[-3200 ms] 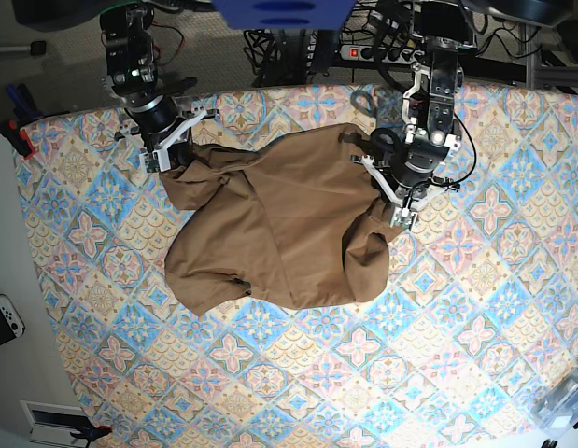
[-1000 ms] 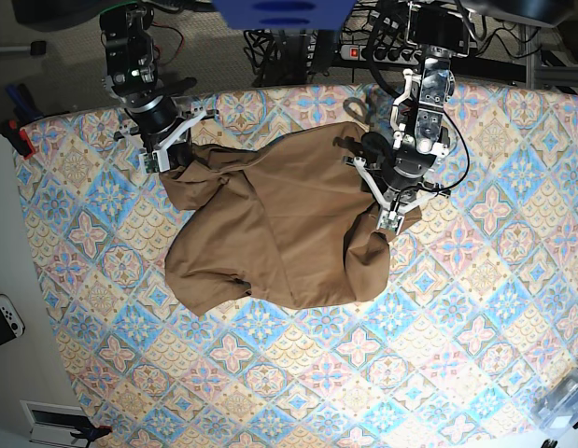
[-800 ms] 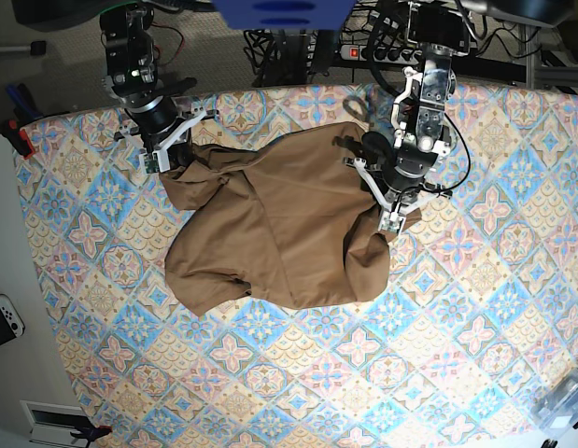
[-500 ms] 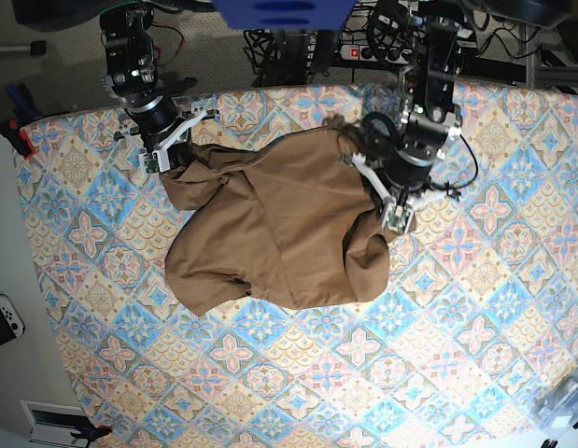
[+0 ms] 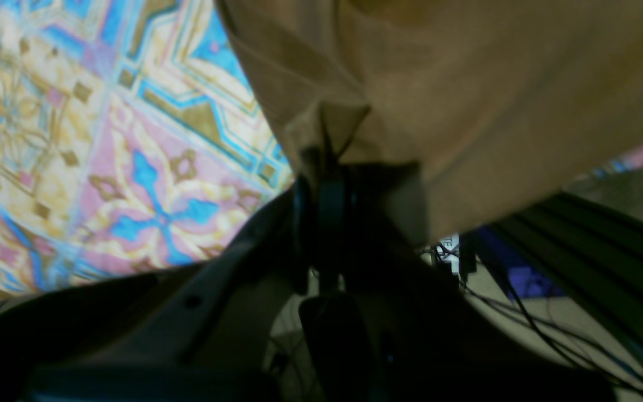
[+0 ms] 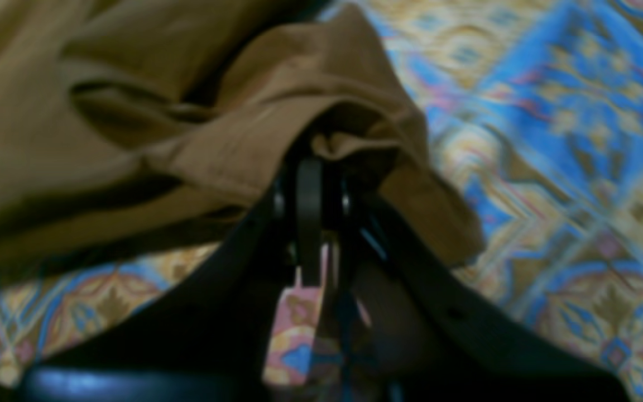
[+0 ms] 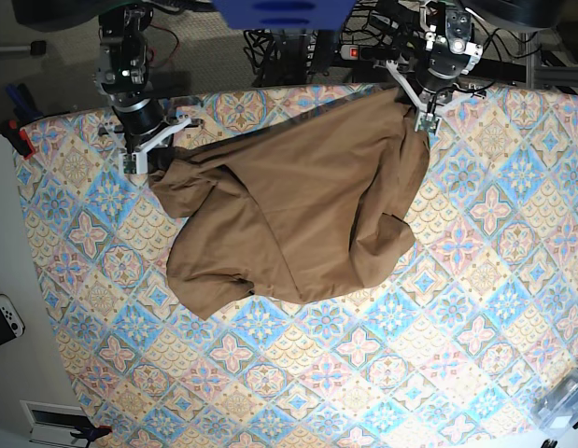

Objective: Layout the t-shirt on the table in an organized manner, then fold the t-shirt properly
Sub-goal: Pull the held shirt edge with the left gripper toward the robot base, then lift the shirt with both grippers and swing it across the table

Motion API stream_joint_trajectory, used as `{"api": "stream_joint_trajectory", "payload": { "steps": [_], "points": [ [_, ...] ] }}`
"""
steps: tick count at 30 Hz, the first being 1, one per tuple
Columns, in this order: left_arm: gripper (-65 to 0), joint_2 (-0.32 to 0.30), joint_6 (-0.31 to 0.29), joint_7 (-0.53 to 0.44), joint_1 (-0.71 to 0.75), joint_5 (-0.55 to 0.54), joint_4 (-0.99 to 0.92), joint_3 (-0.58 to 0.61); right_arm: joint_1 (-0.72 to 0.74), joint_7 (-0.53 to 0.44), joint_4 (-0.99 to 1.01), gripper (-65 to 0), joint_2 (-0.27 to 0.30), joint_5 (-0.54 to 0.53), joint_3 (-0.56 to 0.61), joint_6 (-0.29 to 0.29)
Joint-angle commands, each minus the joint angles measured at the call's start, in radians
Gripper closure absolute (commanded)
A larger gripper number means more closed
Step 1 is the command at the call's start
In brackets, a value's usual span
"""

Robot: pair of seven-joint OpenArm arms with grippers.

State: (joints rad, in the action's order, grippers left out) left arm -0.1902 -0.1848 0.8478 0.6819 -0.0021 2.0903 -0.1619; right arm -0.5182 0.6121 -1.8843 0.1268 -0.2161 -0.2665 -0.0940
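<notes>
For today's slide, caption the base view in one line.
Both grippers, left and right, pinch the brown t-shirt over the patterned table.

The shirt [image 7: 289,215] is plain tan-brown cloth, crumpled and unfolded, spread over the upper middle of the surface [image 7: 475,308], which is covered in a pastel blue, pink and cream tile pattern. Its bulk sags toward 6 o'clock in loose folds, with a rounded lobe toward 7 o'clock. Two corners are drawn out taut: one toward 10 o'clock, one toward 1 o'clock at the surface's far edge. Creases run between those two raised corners. A small flap curls at its 4 o'clock side.
</notes>
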Motion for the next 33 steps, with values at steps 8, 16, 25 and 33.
{"api": "stream_joint_trajectory", "payload": {
  "steps": [8,16,25,33],
  "points": [
    [0.0,0.111,-0.123,-0.005,-0.278,0.011,0.016,-0.006,0.013,-0.016,-0.022,0.0,-0.011,-0.006,-0.087,-0.003],
    [0.0,0.117,-0.130,0.353,-0.792,0.004,-0.040,-0.005,0.356,0.196,-0.027,0.0,-0.003,-0.006,-0.122,-0.005],
    [0.0,0.094,-0.129,0.410,-1.224,0.014,-0.416,-0.005,0.788,0.380,0.027,0.0,0.116,-0.006,-0.139,-0.006],
    [0.0,0.053,-0.124,0.330,-1.531,0.021,-0.725,-0.005,1.028,0.438,0.277,0.0,0.207,-0.001,-0.141,-0.152]
  ]
}}
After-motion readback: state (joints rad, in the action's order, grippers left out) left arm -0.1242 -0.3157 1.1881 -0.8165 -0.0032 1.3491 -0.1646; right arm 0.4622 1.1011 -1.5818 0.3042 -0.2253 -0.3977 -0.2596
